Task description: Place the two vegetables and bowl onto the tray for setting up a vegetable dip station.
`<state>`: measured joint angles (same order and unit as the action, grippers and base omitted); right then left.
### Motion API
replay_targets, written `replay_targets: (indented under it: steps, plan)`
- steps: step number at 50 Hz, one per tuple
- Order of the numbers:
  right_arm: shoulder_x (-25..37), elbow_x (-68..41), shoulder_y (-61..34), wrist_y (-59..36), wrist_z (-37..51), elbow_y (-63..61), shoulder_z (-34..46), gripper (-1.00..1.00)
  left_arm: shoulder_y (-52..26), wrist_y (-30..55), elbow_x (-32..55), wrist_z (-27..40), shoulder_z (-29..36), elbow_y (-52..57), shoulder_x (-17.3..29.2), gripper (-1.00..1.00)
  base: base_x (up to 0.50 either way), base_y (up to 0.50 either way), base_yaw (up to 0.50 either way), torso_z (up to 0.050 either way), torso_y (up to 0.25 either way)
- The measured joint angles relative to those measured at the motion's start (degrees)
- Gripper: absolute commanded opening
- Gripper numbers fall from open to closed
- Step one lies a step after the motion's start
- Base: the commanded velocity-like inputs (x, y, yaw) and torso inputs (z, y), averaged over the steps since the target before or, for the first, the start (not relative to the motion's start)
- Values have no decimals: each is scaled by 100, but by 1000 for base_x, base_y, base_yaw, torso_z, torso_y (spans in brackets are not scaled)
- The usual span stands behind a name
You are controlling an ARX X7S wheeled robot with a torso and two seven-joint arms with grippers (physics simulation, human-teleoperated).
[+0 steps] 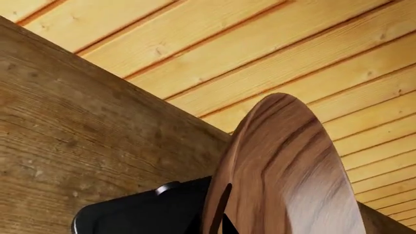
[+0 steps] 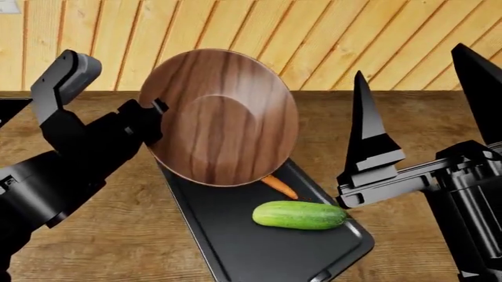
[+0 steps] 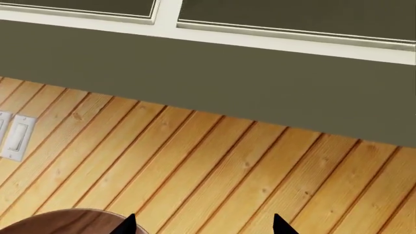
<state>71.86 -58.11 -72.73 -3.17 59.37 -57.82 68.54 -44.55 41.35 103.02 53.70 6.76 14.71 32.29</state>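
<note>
left claw (image 2: pixel 149 120) pinching bowl (image 2: pixel 220 117) by its 9 o'clock rim, tilted on edge above tray (image 2: pixel 235 235) | right claw (image 2: pixel 415 135) spread, empty | cucumber (image 2: pixel 300 215), carrot (image 2: pixel 279 187) on tray at bowl's 5 o'clock | risk: rim pinch slips; bowl drops onto carrot or rolls onto counter (image 2: pixel 117 223)

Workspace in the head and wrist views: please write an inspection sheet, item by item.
Surface: wooden counter, bare beside the tray.
Job's things: cucumber and carrot lie on the tray; bowl is lifted and tilted above the tray's far end.
Clutter: nothing seen.
Grippers: left gripper is shut on the bowl's rim; right gripper is open, raised and empty.
Cables: nothing seen.
Surroundings: wood-plank wall; light switch and window frame in the right wrist view.
</note>
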Motion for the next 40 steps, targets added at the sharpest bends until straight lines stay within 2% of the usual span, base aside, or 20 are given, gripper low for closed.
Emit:
replay_targets:
  steps: [19,40]
  plan:
    - [55,32,-18,58,92,-25,-16,100,162,-297,-459,445,-81,-169,52,-100,0,0,0,1,1]
    - [169,66,25,272,121,-11,-24,100,259,-136,-353,533,168,-419,7,-100,0,0,0,0,0]
